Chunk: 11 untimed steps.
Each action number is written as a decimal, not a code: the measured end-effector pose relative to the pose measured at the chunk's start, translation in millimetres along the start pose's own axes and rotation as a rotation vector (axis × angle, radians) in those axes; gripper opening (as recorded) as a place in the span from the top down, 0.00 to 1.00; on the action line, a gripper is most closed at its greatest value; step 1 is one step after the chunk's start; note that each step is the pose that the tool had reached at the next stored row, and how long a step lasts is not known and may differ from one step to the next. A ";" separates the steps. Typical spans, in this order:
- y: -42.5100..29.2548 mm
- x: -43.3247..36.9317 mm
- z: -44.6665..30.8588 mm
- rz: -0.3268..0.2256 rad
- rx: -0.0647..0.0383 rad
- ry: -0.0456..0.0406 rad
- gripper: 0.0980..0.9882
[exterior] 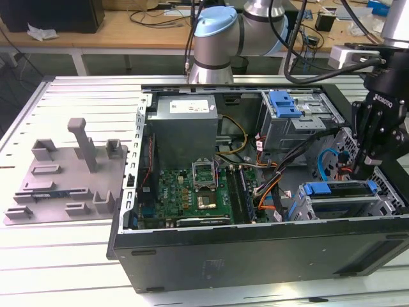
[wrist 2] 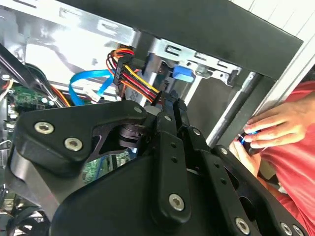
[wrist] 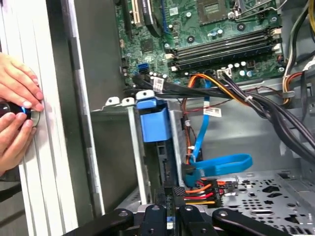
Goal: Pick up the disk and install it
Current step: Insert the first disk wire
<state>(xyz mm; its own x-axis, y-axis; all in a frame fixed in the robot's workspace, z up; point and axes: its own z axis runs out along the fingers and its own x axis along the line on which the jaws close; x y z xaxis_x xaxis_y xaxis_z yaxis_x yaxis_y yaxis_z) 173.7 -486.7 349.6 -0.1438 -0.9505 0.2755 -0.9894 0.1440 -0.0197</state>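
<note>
The disk sits on edge in a metal drive bay at the corner of the open computer case on the exterior view's right. From outside, its blue carrier frame shows as separate blue pieces at the two ends of the bay's top. In the first wrist view the same frame shows as a blue tab standing between the bay's metal walls, with the motherboard lying beyond it.

The gripper hangs at the end of the disk nearest the case's outer wall. In the first wrist view it lines up with the disk's near end. Whether it is clenched on the carrier or released cannot be told.

A flat blue data cable loops just beside the bay. A bundle of red, yellow and black wires runs past the gripper's tip in the second wrist view.

Further in, a grey cage with a blue latch stands at the back of the case, beside a large grey box with a white sticker.

Outside the case wall, a person's hand holds a small dark object on the slatted table. On the exterior view's left, well apart from the case, a grey fixture lies on that table.
</note>
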 end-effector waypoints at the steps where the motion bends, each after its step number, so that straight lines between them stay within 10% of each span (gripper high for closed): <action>1: 0.0 1.7 0.5 -0.001 0.000 -0.0034 0.93; 5: -0.3 6.3 1.8 -0.006 -0.005 -0.0637 0.93; 6: -0.4 8.0 2.2 -0.009 -0.008 -0.0920 0.93; 11: -1.0 14.6 4.1 -0.017 -0.013 -0.1560 0.93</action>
<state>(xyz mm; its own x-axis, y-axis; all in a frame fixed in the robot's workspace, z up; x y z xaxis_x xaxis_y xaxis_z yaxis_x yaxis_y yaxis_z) 172.4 -501.9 349.7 -0.1295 -0.9839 0.1231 -0.9915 0.1300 -0.0037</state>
